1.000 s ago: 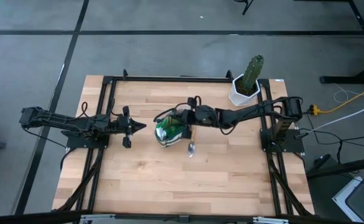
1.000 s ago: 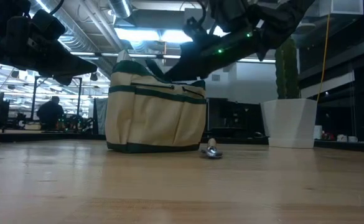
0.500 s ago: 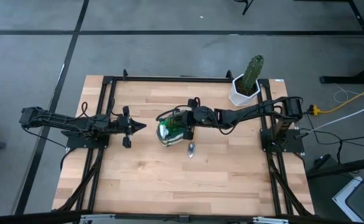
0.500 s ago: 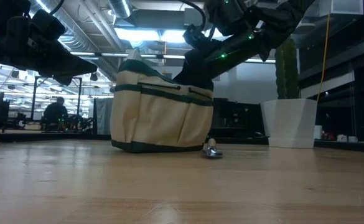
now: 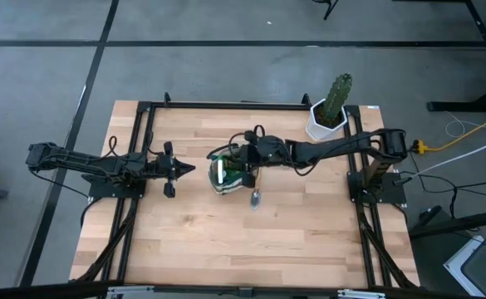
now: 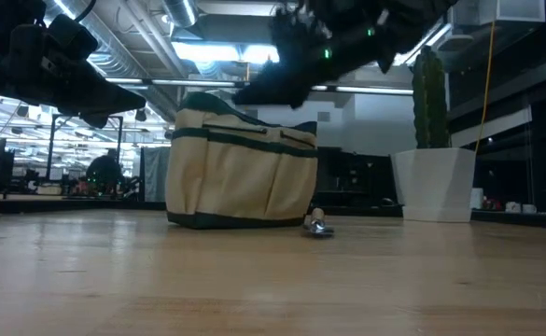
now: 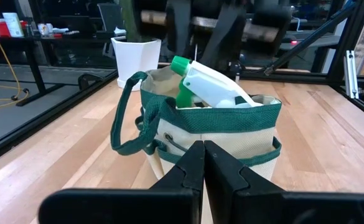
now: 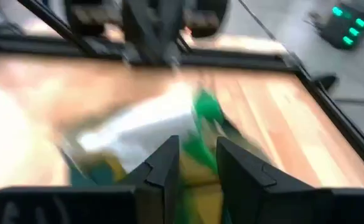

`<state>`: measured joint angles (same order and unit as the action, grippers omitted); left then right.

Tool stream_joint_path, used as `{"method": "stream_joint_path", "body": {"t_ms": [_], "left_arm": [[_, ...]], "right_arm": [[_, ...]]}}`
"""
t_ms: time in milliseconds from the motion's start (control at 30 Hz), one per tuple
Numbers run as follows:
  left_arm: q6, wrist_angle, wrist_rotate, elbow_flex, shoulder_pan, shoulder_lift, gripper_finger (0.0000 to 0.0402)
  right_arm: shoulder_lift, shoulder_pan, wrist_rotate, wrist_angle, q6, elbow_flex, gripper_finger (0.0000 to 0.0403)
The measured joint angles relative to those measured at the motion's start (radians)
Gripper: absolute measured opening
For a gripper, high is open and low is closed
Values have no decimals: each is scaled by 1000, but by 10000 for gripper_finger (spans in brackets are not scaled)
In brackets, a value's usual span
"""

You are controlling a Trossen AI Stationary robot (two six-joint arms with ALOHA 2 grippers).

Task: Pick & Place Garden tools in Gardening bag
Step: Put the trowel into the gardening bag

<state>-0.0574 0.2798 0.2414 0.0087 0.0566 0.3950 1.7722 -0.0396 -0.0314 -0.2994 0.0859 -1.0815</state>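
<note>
The wooden table [image 5: 193, 241] sits on a grey floor, with a busy workshop room behind it. Near the middle of the table stands the gardening bag [image 6: 242, 182], beige with green trim. A white spray bottle [image 7: 216, 87] with a green top sticks out of the bag. The other things inside are hidden by its cloth sides.

The right gripper [image 5: 244, 164] hangs just above the bag's open top. Its picture is very blurry. There is a small gap between its two fingers [image 8: 163, 165], and nothing can be seen held there.

A small metal tool [image 6: 318, 227] lies on the table just beside the bag. Only its shiny end shows, so it is hard to say which tool it is.

The left gripper [image 5: 183, 169] waits near the bag's other side, with its fingers [image 7: 188, 168] pressed together on nothing.

A cactus [image 5: 337, 94] in a white pot [image 5: 321, 127] stands at the far right corner.
</note>
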Motion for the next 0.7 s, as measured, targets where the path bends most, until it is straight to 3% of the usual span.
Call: {"method": "stream_joint_path", "body": {"t_ms": [400,700], "left_arm": [[0,0,0,0,0,0,4],[0,-1,0,0,0,0,4]], "right_arm": [[-127,53,197,275,-22,-54,108],[-139,131,227,487,-27,-54,107]]}}
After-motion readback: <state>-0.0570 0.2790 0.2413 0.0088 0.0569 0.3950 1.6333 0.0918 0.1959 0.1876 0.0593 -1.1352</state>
